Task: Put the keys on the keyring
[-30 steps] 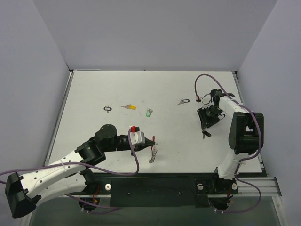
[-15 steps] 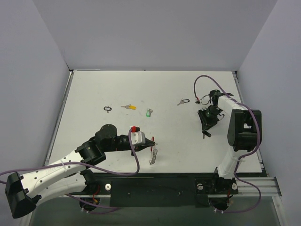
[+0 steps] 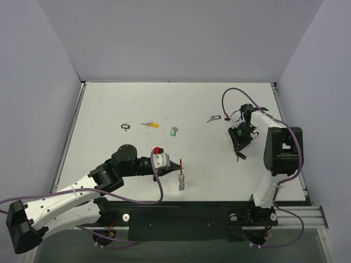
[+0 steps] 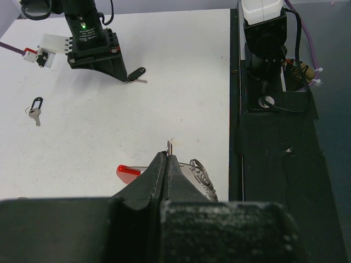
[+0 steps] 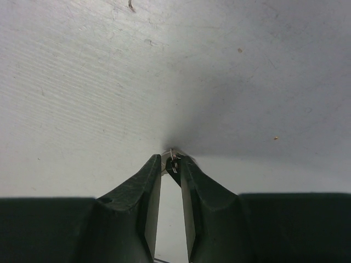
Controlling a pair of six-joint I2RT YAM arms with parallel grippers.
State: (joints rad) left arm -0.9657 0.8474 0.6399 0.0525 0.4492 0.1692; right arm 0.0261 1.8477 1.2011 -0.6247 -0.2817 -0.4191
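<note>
keyring half behind left tool, key barely visible

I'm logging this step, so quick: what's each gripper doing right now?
Left gripper: shut, holding the keyring.
Right gripper: part open around a black-tagged key, at its tips.

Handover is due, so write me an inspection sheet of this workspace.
Surface: white tabletop, a few small specks.
Job's things: red plastic band keyring with silver metal loops; loose on the table: black-tagged silver key, yellow-tagged key, green-tagged key, second black-tagged key.
Clutter: nothing seen.
Grippers: left gripper shut on keyring; right gripper part open around a third black-tagged key.
Cables: purple cables along both arms.
Surroundings: plain grey walls.
</note>
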